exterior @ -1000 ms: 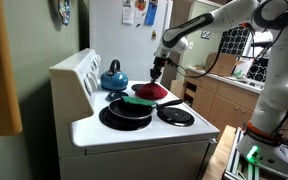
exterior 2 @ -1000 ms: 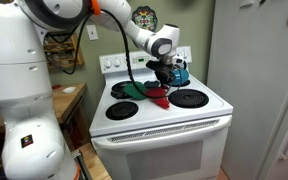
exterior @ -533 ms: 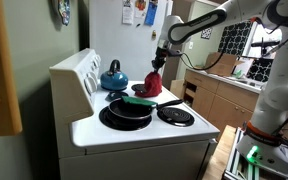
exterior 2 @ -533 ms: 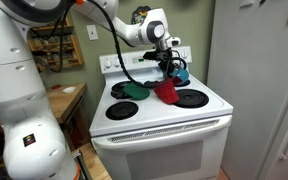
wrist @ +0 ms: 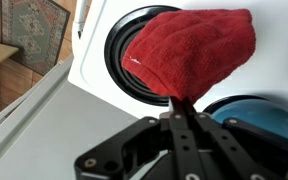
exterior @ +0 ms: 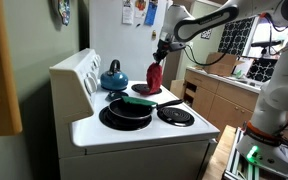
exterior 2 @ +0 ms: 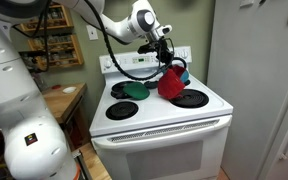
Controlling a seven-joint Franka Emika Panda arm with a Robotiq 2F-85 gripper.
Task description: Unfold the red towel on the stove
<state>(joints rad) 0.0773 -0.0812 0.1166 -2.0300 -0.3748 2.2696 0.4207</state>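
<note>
Red towel (exterior: pixel 156 76) hangs from pincer (exterior: pixel 161 59); above stove (exterior: pixel 90 130)

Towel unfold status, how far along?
Done: the red towel is grasped and off the stove. In hand: the gripper, shut on one edge, holds it dangling above the burners near the blue kettle. Left: lower it and spread it flat on the stove; nothing is laid out yet.

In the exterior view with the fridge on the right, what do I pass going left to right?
white robot body → green utensil → red towel, hanging above the stove → refrigerator. The blue kettle is partly behind the towel, so it is left out.
</note>
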